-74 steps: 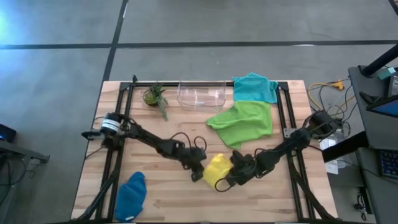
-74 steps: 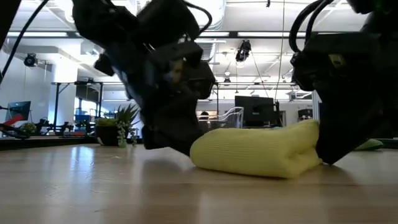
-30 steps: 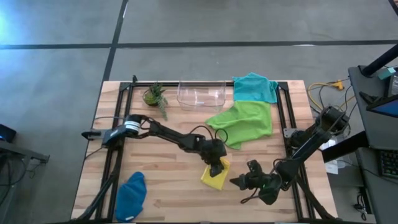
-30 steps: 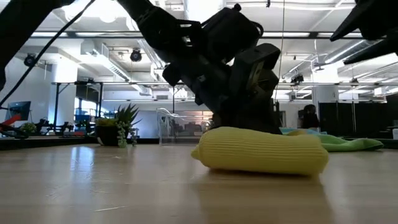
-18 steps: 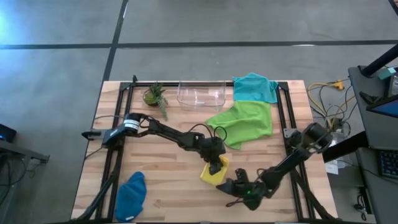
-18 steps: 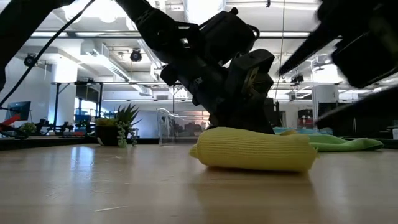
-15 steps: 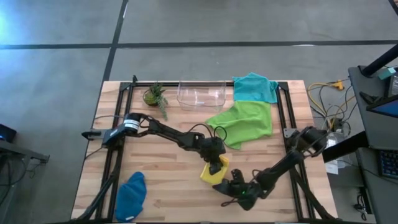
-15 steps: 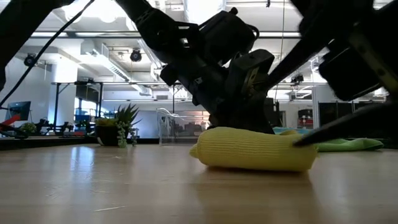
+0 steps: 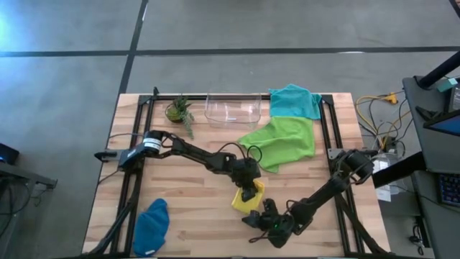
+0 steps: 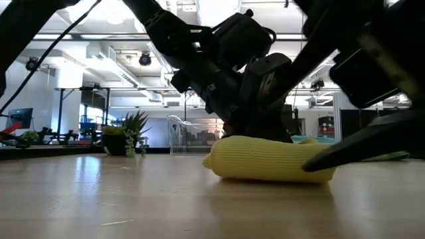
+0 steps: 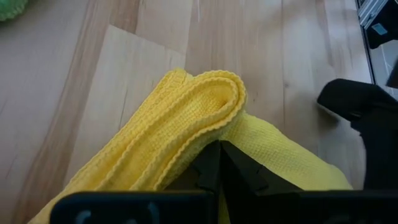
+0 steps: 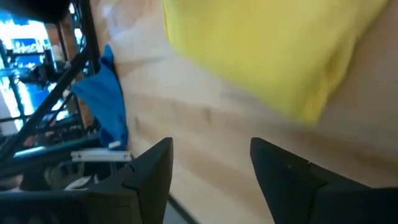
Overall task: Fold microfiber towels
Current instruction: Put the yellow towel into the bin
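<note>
The yellow towel (image 9: pixel 243 203) lies folded into a thick pad on the table's near middle, its layers showing in the left wrist view (image 11: pixel 186 118). My left gripper (image 9: pixel 251 192) is shut and sits on top of it. My right gripper (image 9: pixel 251 219) is open just off the pad's near side. In the right wrist view its fingers (image 12: pixel 152 171) stand short of the yellow towel (image 12: pixel 261 56) and touch nothing. The lime green towel (image 9: pixel 282 141) and teal towel (image 9: pixel 295 101) lie spread at the far right. The blue towel (image 9: pixel 152 224) lies bunched at the near left. My left gripper presses its shut fingers (image 11: pixel 219 165) down on the folded yellow towel's top, in the hollow beside the rolled fold edge (image 11: pixel 198 142). The fingers slant down from the table's far left. The towel lies flat on the table under them.
A clear plastic bin (image 9: pixel 232 109) and a small potted plant (image 9: pixel 180 111) stand along the far edge. Black rails (image 9: pixel 136 129) run along the table's left and right sides. Bare wood lies between the blue towel and the yellow one.
My right gripper has swung from the table's near right toward the left and gone down, ending beside the yellow towel's near side. My left gripper has stayed on the towel, and the towel has stayed in place.
</note>
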Controlling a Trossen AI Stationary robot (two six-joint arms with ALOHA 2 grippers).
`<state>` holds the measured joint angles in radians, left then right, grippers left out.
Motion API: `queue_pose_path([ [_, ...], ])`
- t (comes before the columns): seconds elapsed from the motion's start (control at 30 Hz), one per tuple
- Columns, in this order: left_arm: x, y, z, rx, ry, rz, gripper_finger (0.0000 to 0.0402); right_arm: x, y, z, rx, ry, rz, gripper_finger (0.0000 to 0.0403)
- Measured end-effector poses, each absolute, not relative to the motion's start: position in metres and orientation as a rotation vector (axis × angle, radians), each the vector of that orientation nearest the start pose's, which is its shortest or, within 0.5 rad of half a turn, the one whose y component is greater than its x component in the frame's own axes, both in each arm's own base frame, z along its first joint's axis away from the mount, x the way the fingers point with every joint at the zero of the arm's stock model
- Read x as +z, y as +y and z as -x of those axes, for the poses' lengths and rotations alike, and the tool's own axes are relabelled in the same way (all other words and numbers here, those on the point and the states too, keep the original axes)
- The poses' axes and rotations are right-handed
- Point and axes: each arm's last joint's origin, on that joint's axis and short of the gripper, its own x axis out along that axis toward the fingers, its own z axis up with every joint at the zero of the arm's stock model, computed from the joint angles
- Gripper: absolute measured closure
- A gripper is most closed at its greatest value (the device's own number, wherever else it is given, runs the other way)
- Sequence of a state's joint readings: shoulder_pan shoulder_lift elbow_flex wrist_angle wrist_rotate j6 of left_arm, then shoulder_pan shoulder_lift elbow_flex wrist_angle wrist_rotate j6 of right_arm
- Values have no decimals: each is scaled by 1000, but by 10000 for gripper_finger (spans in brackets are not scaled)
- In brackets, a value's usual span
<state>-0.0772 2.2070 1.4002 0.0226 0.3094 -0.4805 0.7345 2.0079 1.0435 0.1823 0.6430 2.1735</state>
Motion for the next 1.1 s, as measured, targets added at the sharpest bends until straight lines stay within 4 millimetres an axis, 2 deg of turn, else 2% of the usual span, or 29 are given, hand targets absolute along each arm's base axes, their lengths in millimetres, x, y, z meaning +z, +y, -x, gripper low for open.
queue_pose_path([
  [0.33,113,-44,-455,-195,865,553,401,105,236,-294,-619,467,-1547,194],
  [0.83,113,-45,-455,-199,869,563,401,99,219,-296,-733,481,-1451,195],
  [1.1,113,-45,-455,-199,870,563,401,97,214,-295,-768,463,-1411,230],
])
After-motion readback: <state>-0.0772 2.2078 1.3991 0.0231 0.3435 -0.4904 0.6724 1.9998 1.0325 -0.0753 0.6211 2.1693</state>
